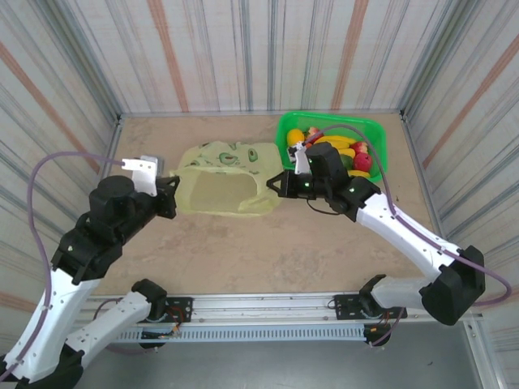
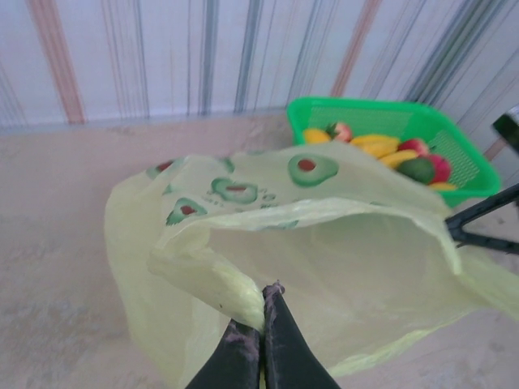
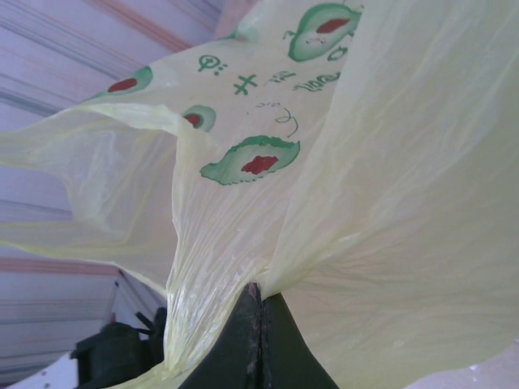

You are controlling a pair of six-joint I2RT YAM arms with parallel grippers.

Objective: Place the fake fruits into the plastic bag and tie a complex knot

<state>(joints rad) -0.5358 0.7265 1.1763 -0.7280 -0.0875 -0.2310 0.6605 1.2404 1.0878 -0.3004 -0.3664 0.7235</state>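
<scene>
So, top view first: the bag (image 1: 223,185) is held up over the table (image 1: 268,251) toward the back, with its mouth stretched open between the two arms. On its left edge the left gripper (image 1: 175,196) is pinched shut, and the right gripper (image 1: 274,183) is pinched on the right edge. All the visible fruits (image 1: 345,150) sit in the green basket (image 1: 379,138) at the back right, just beside the bag. Left wrist cam: fingers (image 2: 242,352) squeezed together on a fold of the bag's near rim, the mouth gaping behind, basket and fruits beyond on the right. Right wrist cam: fingers (image 3: 243,340) clamped tight on the thin film, avocado print billowing above them.
</scene>
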